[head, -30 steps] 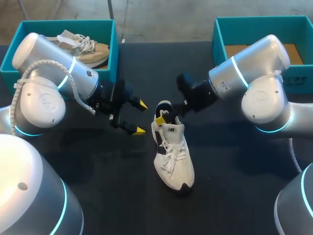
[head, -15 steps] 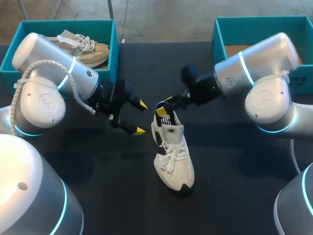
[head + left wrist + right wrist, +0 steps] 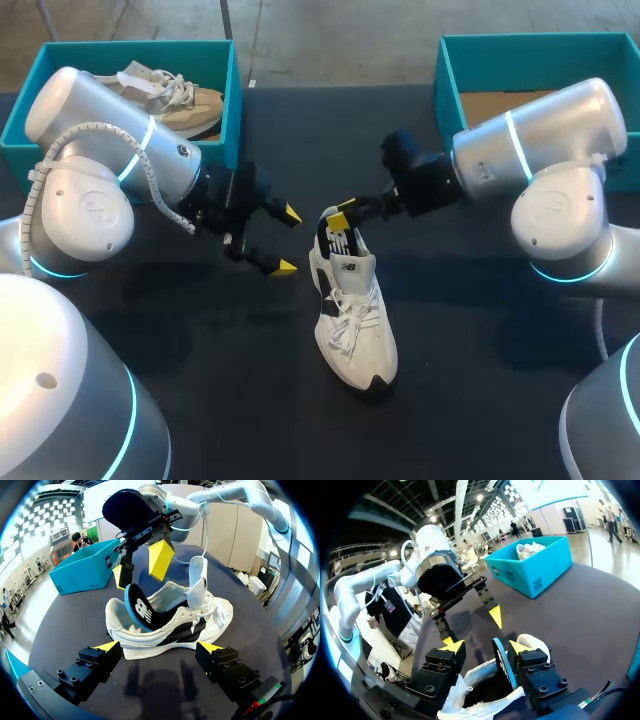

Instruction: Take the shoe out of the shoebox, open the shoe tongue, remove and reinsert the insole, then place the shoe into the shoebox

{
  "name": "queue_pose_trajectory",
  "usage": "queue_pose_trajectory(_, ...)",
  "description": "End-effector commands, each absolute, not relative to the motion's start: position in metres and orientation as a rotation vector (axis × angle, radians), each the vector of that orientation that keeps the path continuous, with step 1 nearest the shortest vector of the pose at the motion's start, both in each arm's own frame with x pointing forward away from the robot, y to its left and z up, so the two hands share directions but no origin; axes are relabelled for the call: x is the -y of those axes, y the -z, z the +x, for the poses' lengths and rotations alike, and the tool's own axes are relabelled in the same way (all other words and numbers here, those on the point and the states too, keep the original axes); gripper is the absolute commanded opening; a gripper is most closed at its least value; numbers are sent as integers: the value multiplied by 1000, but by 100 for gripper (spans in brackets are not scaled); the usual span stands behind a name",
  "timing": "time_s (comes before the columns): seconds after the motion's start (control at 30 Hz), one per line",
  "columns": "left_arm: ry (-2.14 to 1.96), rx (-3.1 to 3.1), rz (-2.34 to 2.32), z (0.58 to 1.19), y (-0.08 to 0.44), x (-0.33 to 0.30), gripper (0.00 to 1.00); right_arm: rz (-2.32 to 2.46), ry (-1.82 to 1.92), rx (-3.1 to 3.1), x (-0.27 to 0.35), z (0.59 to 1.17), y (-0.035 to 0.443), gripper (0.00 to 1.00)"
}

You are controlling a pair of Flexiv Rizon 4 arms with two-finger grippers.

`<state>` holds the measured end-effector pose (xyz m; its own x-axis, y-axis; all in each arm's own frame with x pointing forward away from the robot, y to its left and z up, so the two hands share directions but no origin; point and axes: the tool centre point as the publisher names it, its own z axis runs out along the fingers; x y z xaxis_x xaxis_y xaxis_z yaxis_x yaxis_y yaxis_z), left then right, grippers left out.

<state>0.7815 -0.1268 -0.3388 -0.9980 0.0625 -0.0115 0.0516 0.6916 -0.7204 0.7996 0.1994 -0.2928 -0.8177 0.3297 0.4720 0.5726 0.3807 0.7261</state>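
Note:
A white shoe (image 3: pixel 352 318) with black trim stands on the dark table, toe toward me. Its black, blue-edged insole (image 3: pixel 335 238) sticks up out of the heel opening. My right gripper (image 3: pixel 343 214) hovers at the insole's top edge. In the right wrist view the insole (image 3: pixel 503 664) stands between the fingers of that gripper (image 3: pixel 485 647), close against one finger, with a gap to the other. My left gripper (image 3: pixel 288 240) is open beside the heel. In its own view the shoe (image 3: pixel 175 625) lies just ahead of the left gripper (image 3: pixel 159 647), with the tongue (image 3: pixel 197 580) raised.
A teal shoebox (image 3: pixel 235 90) at the back left holds a beige shoe (image 3: pixel 170 95). A second teal shoebox (image 3: pixel 445 75) sits at the back right, behind my right arm. Bare black tabletop lies in front of the shoe.
My right gripper has drawn back and up from the heel opening, its fingers closer together. The insole now stands higher out of the shoe. The left arm has not moved.

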Motion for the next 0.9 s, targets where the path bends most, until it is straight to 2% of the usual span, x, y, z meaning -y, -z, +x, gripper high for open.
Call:
queue_pose_trajectory(0.03, -1222, 2879, -97, 781, 339, 127, 100, -804, 1423, 2388, -191, 800, 289, 55)
queue_pose_trajectory(0.17, -1222, 2879, -97, 781, 339, 127, 100, -845, 1455, 2383, -184, 803, 284, 55)
queue_pose_trajectory(0.27, -1222, 2879, -97, 781, 339, 127, 100, -874, 1473, 2373, -180, 801, 282, 48)
queue_pose_trajectory(0.37, -1222, 2879, -97, 781, 339, 127, 100, -895, 1470, 2377, -179, 799, 280, 25)
queue_pose_trajectory(0.43, -1222, 2879, -97, 781, 339, 127, 100, -910, 1458, 2383, -177, 797, 279, 0)
queue_pose_trajectory(0.9, -1222, 2879, -97, 781, 339, 127, 100, -978, 1455, 2408, -173, 791, 271, 0)
